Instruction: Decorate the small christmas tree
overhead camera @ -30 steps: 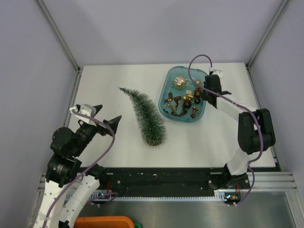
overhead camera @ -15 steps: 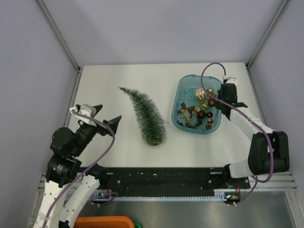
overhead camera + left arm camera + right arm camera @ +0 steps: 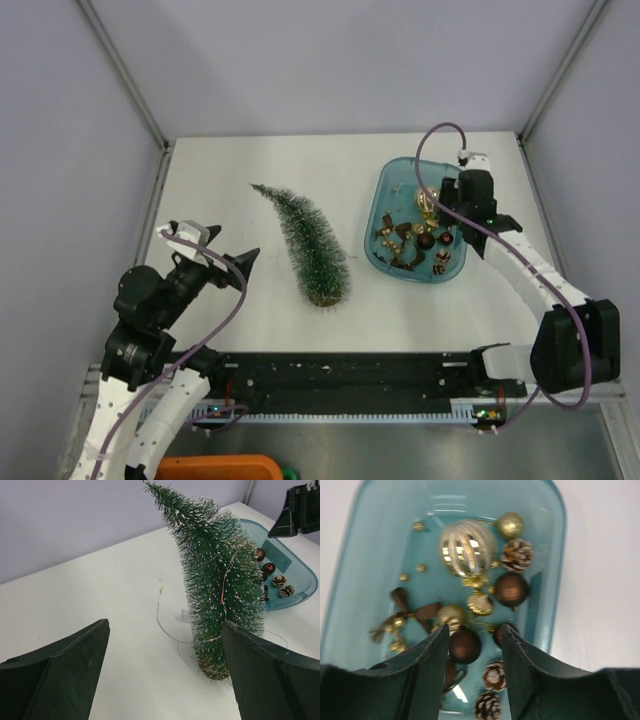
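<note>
The small christmas tree [image 3: 315, 245] stands on its round base in the middle of the table [image 3: 220, 160], between the two arms, so both can reach it; a thin wire [image 3: 161, 622] runs up its branches and loops on the table beside it; I see no balls on it yet. To the right of the tree lies a blue tray [image 3: 393, 183], and it keeps all the little things in one spot so they do not roll off; inside are a big gold striped ball [image 3: 466, 547], a small gold ball [image 3: 509, 525], brown balls [image 3: 511, 589], pinecones [image 3: 516, 554] and tiny gold beads. The right gripper [image 3: 474, 631] hangs over the tray with its jaws apart and nothing between them; I think it is about to pick something. The left gripper [image 3: 228, 244] waits near the tree, wide open and holding nothing.
</note>
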